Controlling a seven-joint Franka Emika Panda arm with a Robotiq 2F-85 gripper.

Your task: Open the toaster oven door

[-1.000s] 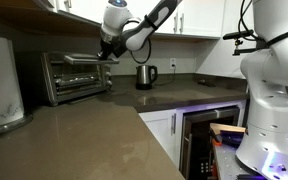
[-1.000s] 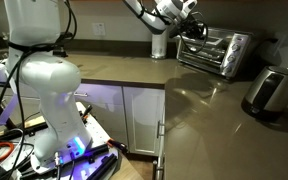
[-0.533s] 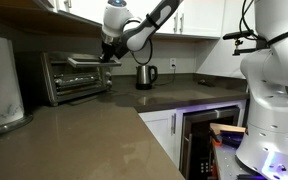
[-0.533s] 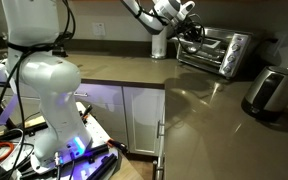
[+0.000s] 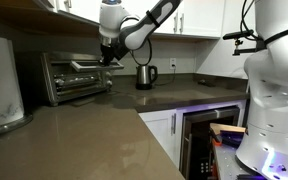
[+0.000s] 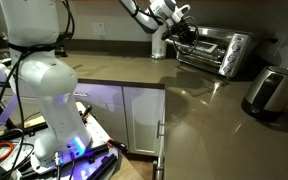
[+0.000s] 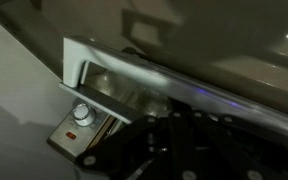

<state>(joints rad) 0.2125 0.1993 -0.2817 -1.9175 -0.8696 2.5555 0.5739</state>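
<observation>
Shows the oven point(image 5: 72, 78) at the back of the counter point(image 5: 94, 128), against the wall, with a kettle point(image 5: 145, 76) near it. Places the end effector point(image 5: 107, 58) high at the top edge of the door point(image 5: 82, 82), by the handle. Shows the gripper clenched, its black fingers low in the wrist view. Shows the door tipped outward at the top. Catches a knob point(image 7: 82, 113) beside the door's silver frame in the wrist view.
</observation>
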